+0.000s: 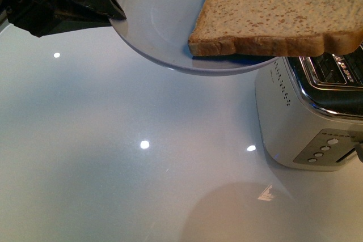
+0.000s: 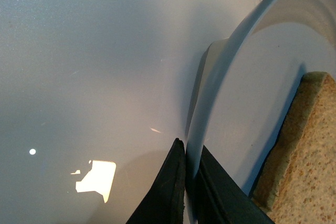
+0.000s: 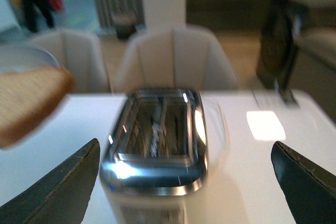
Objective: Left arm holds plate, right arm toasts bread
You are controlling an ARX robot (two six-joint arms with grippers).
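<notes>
You see a glossy, mirror-smooth tabletop [image 1: 85, 185], a smooth glazed plate [image 1: 153, 15], rough porous bread [image 1: 278, 9] and a toaster [image 1: 295, 123] topped in polished chrome

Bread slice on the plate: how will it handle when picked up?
The bread looks thin and porous, so it is probably light and easily crushed. Its edge overhangs the plate without drooping, so it is likely fairly stiff. The plate looks smooth, so the slice may slide.

Left arm [image 1: 57, 1]: raised, upper left in front view.
Left gripper [image 2: 189, 149]: fingers [image 2: 170, 187] pinched on the plate [image 2: 273, 77] rim.
Right gripper [image 3: 185, 144]: spread wide, holding nothing.
</notes>
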